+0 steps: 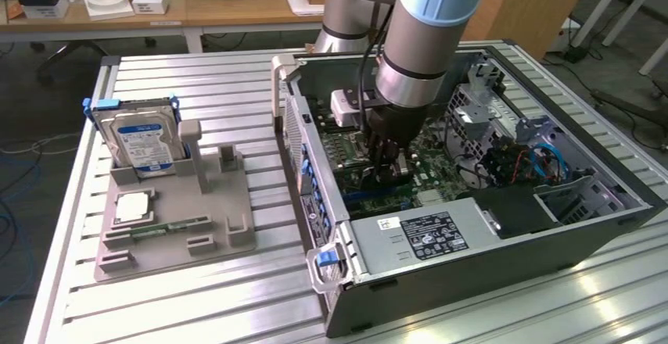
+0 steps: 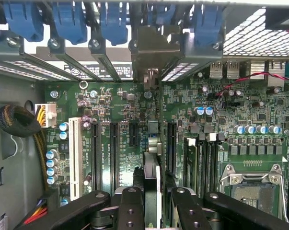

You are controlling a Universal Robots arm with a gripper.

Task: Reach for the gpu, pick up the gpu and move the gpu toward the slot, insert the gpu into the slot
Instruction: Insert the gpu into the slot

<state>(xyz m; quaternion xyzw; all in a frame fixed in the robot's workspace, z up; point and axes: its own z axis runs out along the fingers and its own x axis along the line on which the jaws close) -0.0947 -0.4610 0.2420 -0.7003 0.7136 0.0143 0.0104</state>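
My gripper (image 1: pixel 389 170) is down inside the open computer case (image 1: pixel 584 227), low over the green motherboard (image 1: pixel 360 145). It is shut on the gpu (image 2: pixel 152 177), a thin dark card that the wrist view shows edge-on between the black fingers (image 2: pixel 131 206). The card's silver bracket (image 2: pixel 151 48) stands at the case's rear wall among the blue latches (image 2: pixel 113 19). The card hangs over the board between two long black slots (image 2: pixel 170 143), parallel to them. Whether its lower edge touches a slot is hidden by the card itself.
Outside the case, at the exterior view's left, a grey fixture (image 1: pixel 172 227) holds a blue-labelled hard drive (image 1: pixel 146 137) and a small green memory stick (image 1: pixel 172 224). The case walls, power supply (image 1: pixel 439 234), blue cables (image 1: pixel 543 160) and CPU socket (image 2: pixel 252 184) crowd the gripper.
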